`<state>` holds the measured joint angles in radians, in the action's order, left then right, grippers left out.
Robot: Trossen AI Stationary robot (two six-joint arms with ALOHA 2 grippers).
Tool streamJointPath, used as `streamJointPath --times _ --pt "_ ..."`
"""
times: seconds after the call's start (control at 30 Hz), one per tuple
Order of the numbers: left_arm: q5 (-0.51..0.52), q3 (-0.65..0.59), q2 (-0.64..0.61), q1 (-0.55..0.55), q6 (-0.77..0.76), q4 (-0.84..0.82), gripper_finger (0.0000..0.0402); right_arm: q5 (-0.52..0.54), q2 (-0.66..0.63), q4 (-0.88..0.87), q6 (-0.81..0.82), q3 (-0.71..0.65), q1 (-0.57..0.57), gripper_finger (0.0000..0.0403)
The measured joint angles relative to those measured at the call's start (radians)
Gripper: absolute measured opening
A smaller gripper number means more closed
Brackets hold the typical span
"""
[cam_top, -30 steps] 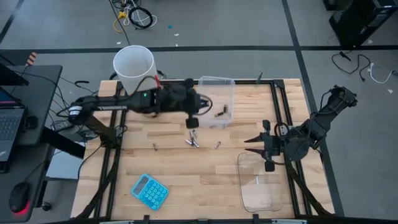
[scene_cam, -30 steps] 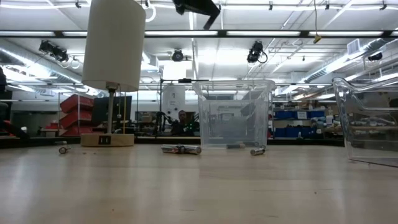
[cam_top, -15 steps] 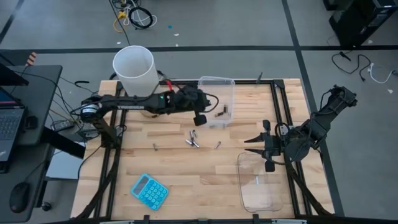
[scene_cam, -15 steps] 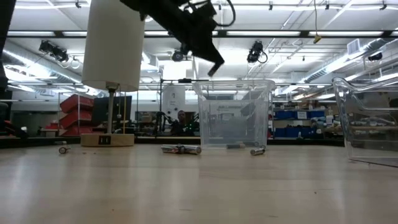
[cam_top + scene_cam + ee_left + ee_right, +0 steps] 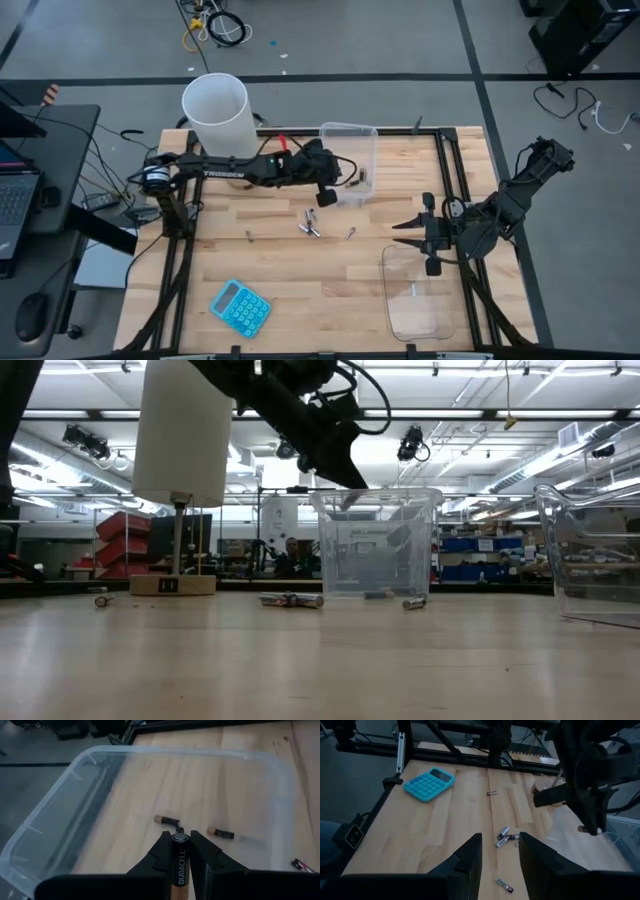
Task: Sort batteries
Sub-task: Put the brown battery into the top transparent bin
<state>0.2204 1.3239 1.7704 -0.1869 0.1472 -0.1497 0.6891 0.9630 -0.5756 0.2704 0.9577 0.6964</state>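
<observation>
From above, your left gripper (image 5: 325, 197) hung at the near-left edge of the clear tub (image 5: 349, 131) that stood at the table's (image 5: 300, 280) far edge, its arm stretched in from the left past the white cylinder (image 5: 215, 108). Loose batteries (image 5: 311, 226) lay on the bare wood near the table's middle, just in front of that tub, with single cells to either side of them. The blue calculator (image 5: 240, 306) sat by the near-left corner, and a second clear tub (image 5: 412, 298) stood toward the near-right corner. Your right gripper (image 5: 408, 235) waited just beyond that second tub, near the right edge, with its fingers spread apart. At table height, the left gripper (image 5: 347, 472) was poised right above the far tub's rim (image 5: 376, 494), and you could see batteries (image 5: 290, 600) lying on the wood beside the tub's base. Through the left wrist camera, the fingers were clamped on a battery (image 5: 178, 865), black at its tip and copper-coloured lower down, held over the open tub (image 5: 50, 800); two more cells (image 5: 167, 820) already lay on the tub's floor, a little apart. Through the right wrist camera, the right gripper's (image 5: 499, 851) fingers stood parted and held nothing, with a small cluster of cells (image 5: 503, 837) ahead of them on the wood and the calculator (image 5: 429, 783) farther off.
</observation>
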Motion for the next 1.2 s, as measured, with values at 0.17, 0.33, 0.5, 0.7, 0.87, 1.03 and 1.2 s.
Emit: streamJointPath --times 0.17,0.33,0.5,0.7,0.87,1.03,1.2 --pt "-0.005 0.000 0.026 0.003 -0.021 -0.025 0.0033 0.002 0.000 0.000 -0.001 0.000 0.000 0.0115" --pt "-0.005 0.001 0.034 0.005 -0.025 -0.024 0.0044 0.002 0.000 0.000 -0.001 0.000 0.000 0.0115" --pt "-0.004 0.000 0.037 0.005 -0.028 -0.025 0.0057 0.002 0.000 -0.001 0.000 0.000 -0.001 0.0115" --pt "-0.005 0.000 0.037 0.005 -0.028 -0.027 0.0059 0.002 0.000 0.002 0.000 0.000 -0.001 0.0115" --pt "-0.004 0.000 0.037 0.005 -0.029 -0.027 0.0060 0.002 0.000 0.004 0.000 0.000 -0.001 0.0115" --pt "-0.004 0.000 0.037 0.005 -0.029 -0.028 0.0060 0.002 0.000 0.006 0.000 0.000 -0.001 0.0115" --pt "-0.004 0.000 0.037 0.005 -0.029 -0.028 0.0060 0.002 0.000 0.006 0.000 0.000 -0.001 0.0115"
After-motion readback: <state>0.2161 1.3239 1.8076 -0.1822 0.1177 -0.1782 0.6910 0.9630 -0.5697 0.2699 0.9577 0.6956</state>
